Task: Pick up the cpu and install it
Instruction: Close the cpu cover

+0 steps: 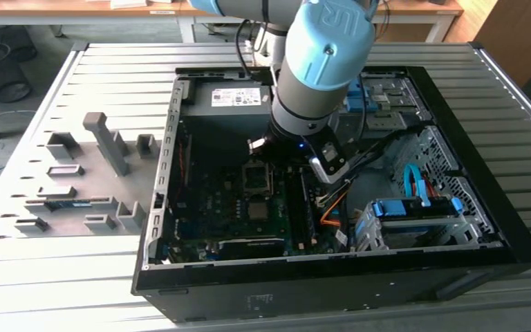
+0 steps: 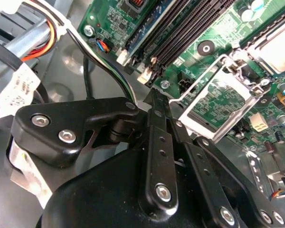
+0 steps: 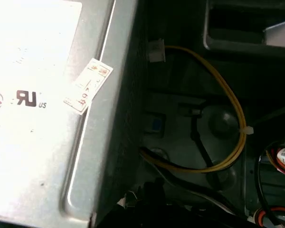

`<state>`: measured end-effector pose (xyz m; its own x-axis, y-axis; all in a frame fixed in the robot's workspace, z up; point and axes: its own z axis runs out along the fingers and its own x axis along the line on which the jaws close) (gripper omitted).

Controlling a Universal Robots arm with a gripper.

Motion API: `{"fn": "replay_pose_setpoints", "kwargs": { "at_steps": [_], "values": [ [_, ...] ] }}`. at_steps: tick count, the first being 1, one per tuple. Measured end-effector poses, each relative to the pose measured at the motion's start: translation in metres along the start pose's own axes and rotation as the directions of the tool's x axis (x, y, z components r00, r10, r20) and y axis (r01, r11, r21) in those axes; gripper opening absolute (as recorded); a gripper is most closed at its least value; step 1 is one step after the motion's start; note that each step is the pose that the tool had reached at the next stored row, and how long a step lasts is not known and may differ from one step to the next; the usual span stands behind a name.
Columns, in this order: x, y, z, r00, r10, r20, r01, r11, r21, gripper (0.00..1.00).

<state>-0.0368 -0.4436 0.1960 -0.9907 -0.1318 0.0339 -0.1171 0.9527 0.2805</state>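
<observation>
One blue-jointed robot arm (image 1: 314,69) reaches down into an open computer case (image 1: 514,252) that lies on a slatted table (image 1: 63,297). The case's side panel is off, so the motherboard (image 1: 210,214) faces up and can be worked from above. The cpu (image 1: 259,210), a small silver-grey square, appears to lie flat in its seat on the board, between the case wall on the exterior view's left and the long memory slots (image 2: 190,28). Whether it is fully seated is hard to judge from these angles. Just beside it the hinged socket frame (image 2: 196,126) stands open, with green board showing through its window. That is likely why the chip's place is reachable at all, since a lowered frame would bar the way. A grey fixture tray (image 1: 25,149) sits beside the case on the exterior view's left, its slots and posts apparently meant to present parts at known spots. The grey power-supply box (image 3: 38,118) occupies the end of the case nearest the arm's base, and a yellow cable (image 3: 230,102) loops past it. The arm descends steeply with its wrist bent over the board. The gripper (image 2: 153,95) points at the far ends of the memory slots in the exterior view, close to the open frame and apart from the chip. Its jaws are clenched on nothing.
</observation>
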Motion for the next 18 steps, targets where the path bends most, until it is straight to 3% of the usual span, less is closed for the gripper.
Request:
{"fn": "replay_pose_setpoints", "kwargs": {
  "at_steps": [10,14,18],
  "values": [
    [0.0051,0.0009,-0.0020,1.0000,-0.004,0.0085,0.004,1.0000,-0.0045,0.10],
    [0.0060,0.0017,-0.0063,0.9999,-0.007,0.0108,0.007,0.9998,-0.0171,0.10],
    [0.0072,0.0020,-0.0107,0.9998,-0.010,0.0142,0.011,0.9993,-0.0361,0.10]
  ]
}}
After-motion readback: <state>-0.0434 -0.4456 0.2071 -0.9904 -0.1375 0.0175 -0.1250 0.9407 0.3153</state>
